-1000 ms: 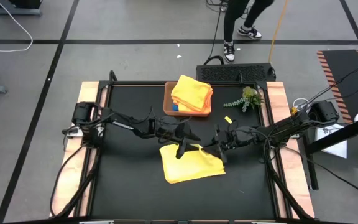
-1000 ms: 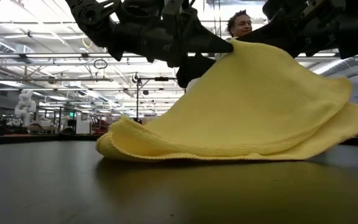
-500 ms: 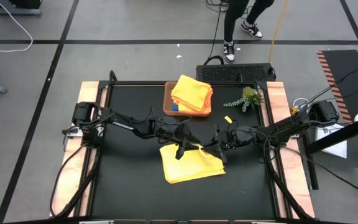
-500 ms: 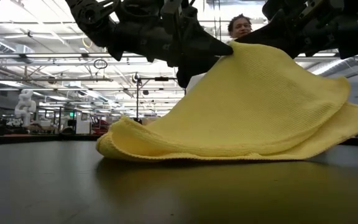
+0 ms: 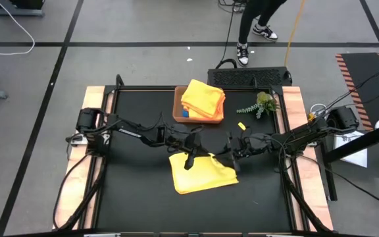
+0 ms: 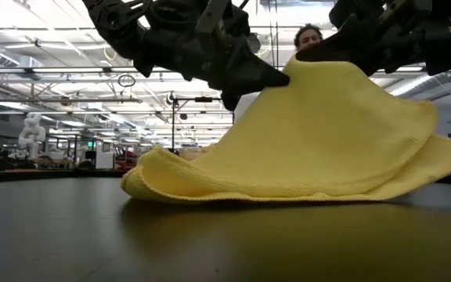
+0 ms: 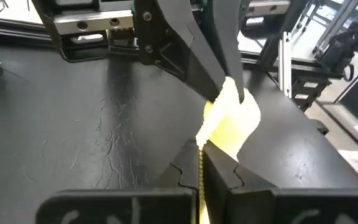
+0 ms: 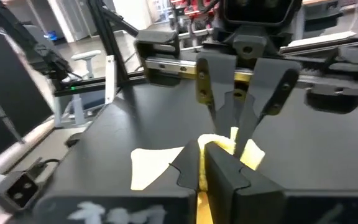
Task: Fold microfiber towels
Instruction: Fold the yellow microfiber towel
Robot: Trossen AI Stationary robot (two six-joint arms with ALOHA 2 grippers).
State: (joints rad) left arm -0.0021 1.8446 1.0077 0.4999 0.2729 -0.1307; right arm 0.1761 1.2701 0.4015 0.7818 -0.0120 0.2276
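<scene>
A yellow towel (image 6: 312, 149) rises in a peak from the black table (image 6: 210, 243), its lower folds resting there. Two grippers pinch the peak: left (image 6: 276, 77), right (image 6: 308, 55). A person's head (image 6: 309, 35) shows behind.

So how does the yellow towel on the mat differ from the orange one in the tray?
The yellow towel on the mat is mid-fold: the left gripper and right gripper each pinch its far edge and hold it raised, so it tents up. The orange towel in the tray lies folded, flat and untouched. The mat towel covers more area than the tray one. The tray one looks orange, the mat one yellow.
</scene>
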